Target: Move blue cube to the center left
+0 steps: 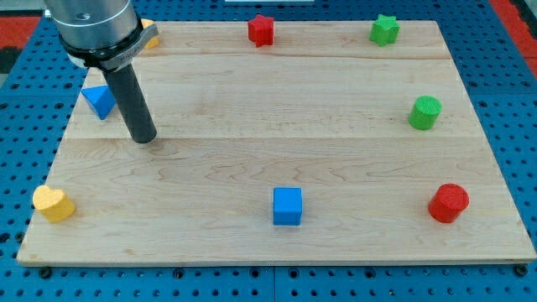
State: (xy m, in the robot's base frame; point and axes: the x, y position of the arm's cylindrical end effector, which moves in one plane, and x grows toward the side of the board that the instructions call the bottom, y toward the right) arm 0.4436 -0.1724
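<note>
The blue cube [287,206] sits near the view's bottom edge of the wooden board [277,126], about midway across. My tip [143,137] rests on the board at the view's left, far up and left of the blue cube. A blue triangular block [99,101] lies just left of the rod, close to it but apart from the tip.
A yellow heart [52,204] is at the bottom left. A yellow block [149,34] is partly hidden behind the arm at the top left. A red star [262,29] and a green star [384,29] are along the top. A green cylinder [424,112] and a red cylinder [448,203] are at the right.
</note>
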